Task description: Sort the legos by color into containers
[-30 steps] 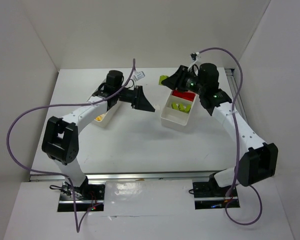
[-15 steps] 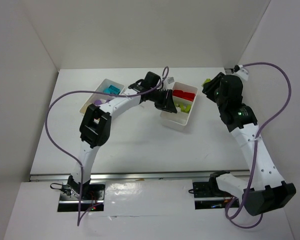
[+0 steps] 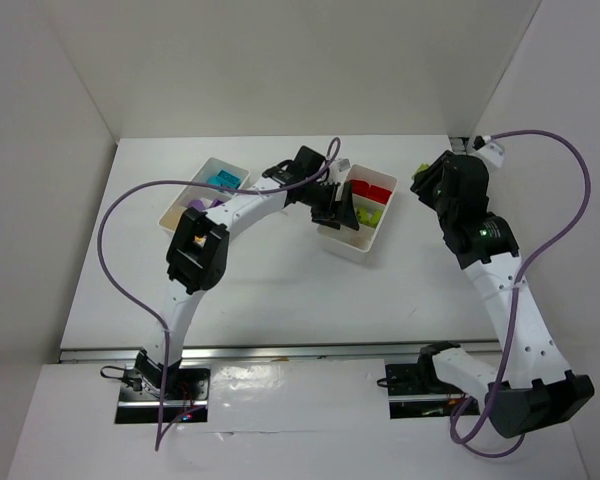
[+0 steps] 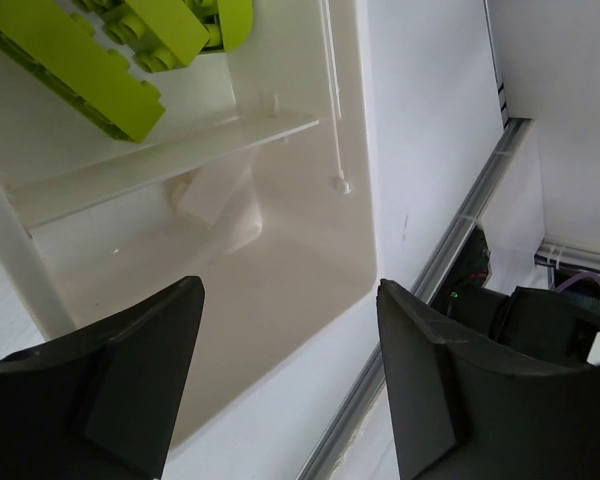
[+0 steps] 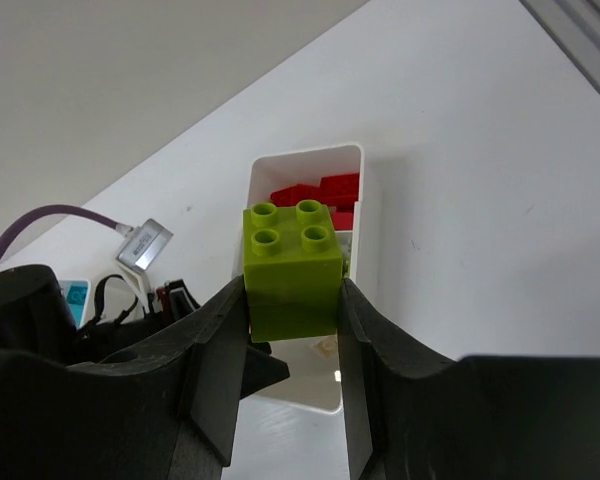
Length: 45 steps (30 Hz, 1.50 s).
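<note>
The right gripper is clamping a lime green brick between its two fingers, above the table near the far right corner. The brick is a two-by-two block with no clear long axis. Its four studs are facing up, and its flat sides are pressing against the finger pads.

Beyond it, the right tray is lying in the far half of the table, just right of the middle. Its long axis is running from the far edge toward the near edge, with the near end leaning left. Red bricks are filling its far compartment.

The left gripper is hanging wide open with nothing in it, over the tray's near compartment, where a pale beige piece is lying. Just past the divider, more lime bricks are lying with their studs showing.

The left tray is sitting toward the far left corner, slanted the same way. It is carrying a cyan brick at its far end and a purple brick nearer.

A small grey camera is mounted at the end of the purple cable on the left arm. Any print on it is too small to read.
</note>
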Motion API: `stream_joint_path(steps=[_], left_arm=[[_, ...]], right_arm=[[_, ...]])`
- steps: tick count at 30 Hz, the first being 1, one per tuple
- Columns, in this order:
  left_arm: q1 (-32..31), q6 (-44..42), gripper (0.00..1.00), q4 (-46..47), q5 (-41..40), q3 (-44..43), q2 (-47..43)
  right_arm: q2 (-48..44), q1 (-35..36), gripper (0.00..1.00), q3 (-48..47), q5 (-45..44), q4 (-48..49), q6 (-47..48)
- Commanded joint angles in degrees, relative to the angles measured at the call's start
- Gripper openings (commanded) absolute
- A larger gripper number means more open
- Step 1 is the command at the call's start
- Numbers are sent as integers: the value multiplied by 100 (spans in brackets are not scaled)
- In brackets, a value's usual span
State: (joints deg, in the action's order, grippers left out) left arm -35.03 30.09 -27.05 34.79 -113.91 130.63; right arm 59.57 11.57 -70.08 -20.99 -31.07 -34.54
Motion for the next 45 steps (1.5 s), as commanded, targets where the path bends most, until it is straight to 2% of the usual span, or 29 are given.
stream_joint_path(steps=[1,4,8,10,14,17,18,19,21,27,33,39,45], left_arm=[[48,-143,81,-134,89,-97,-248],[48,-143,79,-134,361,-202,-414],[101,-258,74,-134,836,-281,-950],[259,-258,73,-64,1134,216,-1301],[1023,-179,74,340,1644,1308,-2224],[1357,66,79,918,2223,2062,-2761],[1410,68,79,1042,2330,2205,-2953],[1411,163,82,1131,2401,2328,-3034],[1551,269,82,1333,2471,2583,-3148],[1850,744,86,2203,2981,3032,-3430],[1693,499,88,1914,3052,2734,-3228],[1692,1252,89,3045,3350,2839,-3122],[1631,1184,88,2969,3474,2717,-2947]], right_arm=[[124,-41,9,4,174,31,115],[308,-41,9,-57,692,215,378],[598,-146,11,-242,2191,426,782],[704,-199,11,-322,2695,592,922],[941,-252,11,-322,3907,953,1046],[1327,-252,11,-374,5137,1217,1046],[1442,-252,11,-374,5767,1339,1046],[1556,-252,11,-374,6112,1445,1046],[1811,-252,11,-374,6806,1507,1046],[2058,-111,11,-488,7512,1507,1248],[2339,231,11,-760,7618,1209,1512],[2524,538,11,-867,7777,1033,1644],[2647,592,11,-972,7847,1033,1644]])
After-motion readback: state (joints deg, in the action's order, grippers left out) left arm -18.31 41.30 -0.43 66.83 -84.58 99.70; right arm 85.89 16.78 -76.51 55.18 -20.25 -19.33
